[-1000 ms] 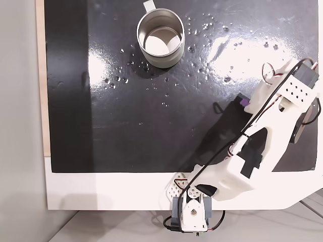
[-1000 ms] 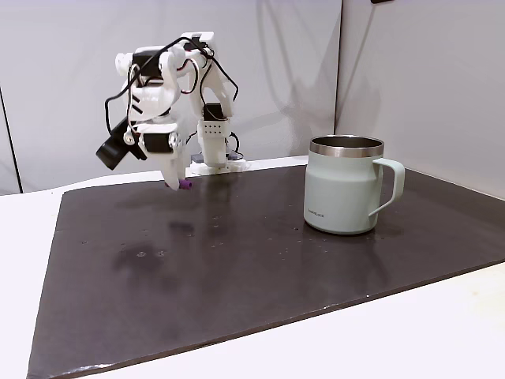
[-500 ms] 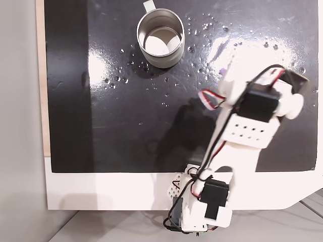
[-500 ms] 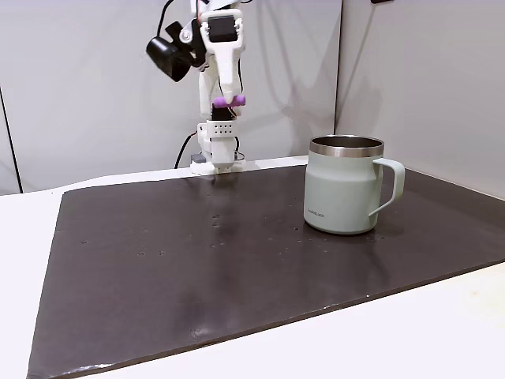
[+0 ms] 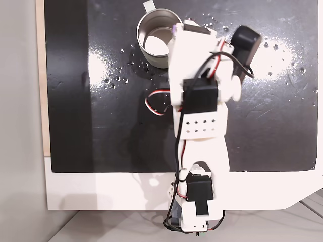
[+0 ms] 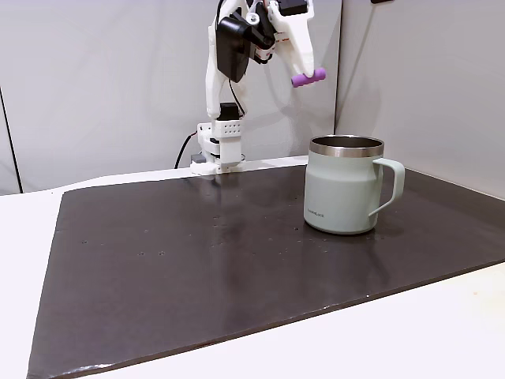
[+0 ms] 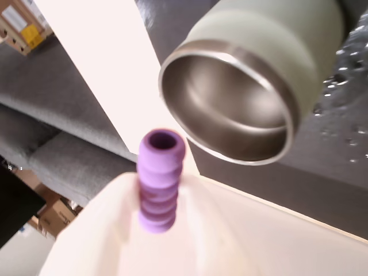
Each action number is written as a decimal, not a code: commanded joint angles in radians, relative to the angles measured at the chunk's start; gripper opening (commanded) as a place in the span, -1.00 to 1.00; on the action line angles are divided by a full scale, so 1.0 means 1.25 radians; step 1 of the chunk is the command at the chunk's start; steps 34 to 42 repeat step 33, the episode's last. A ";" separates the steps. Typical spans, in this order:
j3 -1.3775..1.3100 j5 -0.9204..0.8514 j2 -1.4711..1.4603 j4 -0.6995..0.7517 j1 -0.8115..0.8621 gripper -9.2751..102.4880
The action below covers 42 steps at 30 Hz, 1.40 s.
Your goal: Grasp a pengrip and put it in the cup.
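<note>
In a fixed view from above, the arm covers nearly all of the pengrip [image 5: 174, 29], leaving a purple sliver at the cup's [image 5: 151, 43] rim, and it hides the cup's right side; the handle tab [image 5: 149, 5] is cut by the top edge. In a fixed view from the side, the top edge crops the upper arm, and the gripper [image 6: 304, 75] fingertips are too small to separate. In the wrist view the pengrip's [image 7: 160, 181] lower end sits blurred against a pale finger, and the cup [image 7: 247, 86] runs past the top edge

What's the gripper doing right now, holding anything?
Gripper: shut on the pengrip, held high in the air, above and just short of the cup.
</note>
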 commanded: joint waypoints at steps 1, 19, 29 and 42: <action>-0.036 0.006 -0.022 -0.082 -0.013 -0.83; 0.016 -0.020 -0.076 -0.112 -0.082 -0.34; 0.012 -0.031 -0.064 -0.112 -0.072 -0.30; 0.013 -0.033 -0.054 -0.110 -0.074 -0.31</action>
